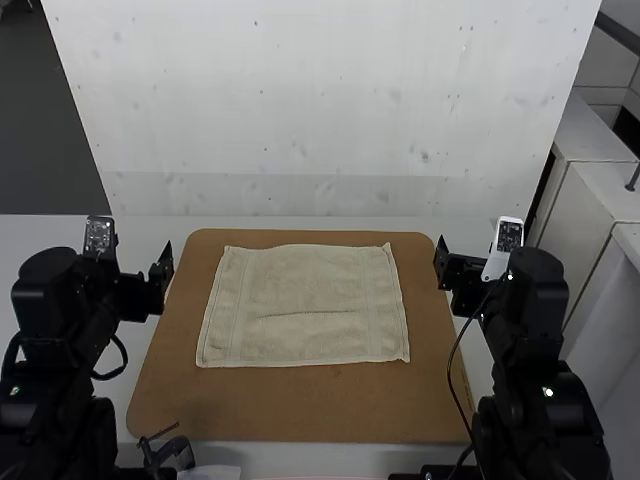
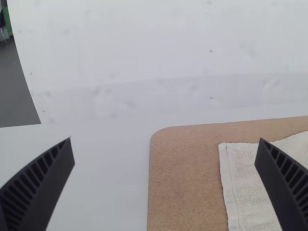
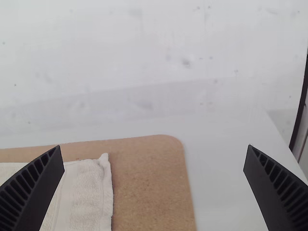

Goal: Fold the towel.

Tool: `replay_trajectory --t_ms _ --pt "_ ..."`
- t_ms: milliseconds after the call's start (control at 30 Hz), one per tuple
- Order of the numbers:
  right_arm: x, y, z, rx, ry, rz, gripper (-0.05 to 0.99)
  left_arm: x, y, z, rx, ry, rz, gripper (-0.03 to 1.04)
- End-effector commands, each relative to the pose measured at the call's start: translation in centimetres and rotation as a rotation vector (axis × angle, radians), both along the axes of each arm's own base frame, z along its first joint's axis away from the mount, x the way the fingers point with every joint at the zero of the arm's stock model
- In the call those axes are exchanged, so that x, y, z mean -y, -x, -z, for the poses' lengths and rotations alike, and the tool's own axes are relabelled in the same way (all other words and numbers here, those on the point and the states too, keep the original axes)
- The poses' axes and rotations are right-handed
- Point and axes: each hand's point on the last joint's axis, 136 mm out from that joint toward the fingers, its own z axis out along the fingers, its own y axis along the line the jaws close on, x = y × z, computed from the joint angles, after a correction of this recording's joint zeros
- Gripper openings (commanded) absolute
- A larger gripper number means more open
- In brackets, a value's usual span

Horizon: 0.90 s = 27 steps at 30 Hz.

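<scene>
A pale beige towel (image 1: 310, 335) lies spread, slightly creased mid-cloth, on the brown board (image 1: 290, 405).

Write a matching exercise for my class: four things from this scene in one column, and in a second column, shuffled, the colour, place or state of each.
Things
1. the towel
2. the board
3. the left pincer
4. the right pincer

Descriptions
A. brown, with rounded corners
B. open, by the board's right side in the high view
C. open, by the board's left side in the high view
D. cream-coloured, spread flat

Right pairs: 1-D, 2-A, 3-C, 4-B
</scene>
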Motion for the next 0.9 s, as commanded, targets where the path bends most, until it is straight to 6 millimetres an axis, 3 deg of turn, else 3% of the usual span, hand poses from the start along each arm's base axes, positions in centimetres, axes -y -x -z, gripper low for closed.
replay_trajectory --t_ms 0,333,500,733,867 --pt "0.3 0.1 -0.2 0.004 -0.004 0.016 0.97 -0.9 0.3 -1.9 0.059 0.031 -0.054 0.97" --pt "0.0 -0.5 0.3 -0.086 0.008 0.0 0.95 -0.6 -0.6 -2.3 -0.112 0.052 -0.054 0.97" --pt "-0.3 -1.6 1.2 -0.194 0.011 -0.012 0.95 1.0 -2.0 -2.4 -0.211 0.043 0.005 0.97" --pt "-0.1 -3.9 2.6 -0.362 0.023 0.005 0.96 2.4 -4.6 0.1 -0.39 0.038 0.032 0.98" --pt "-0.5 -6.3 3.5 -0.436 0.047 -0.014 0.96 2.4 -5.9 1.1 -0.438 0.029 0.021 0.97"
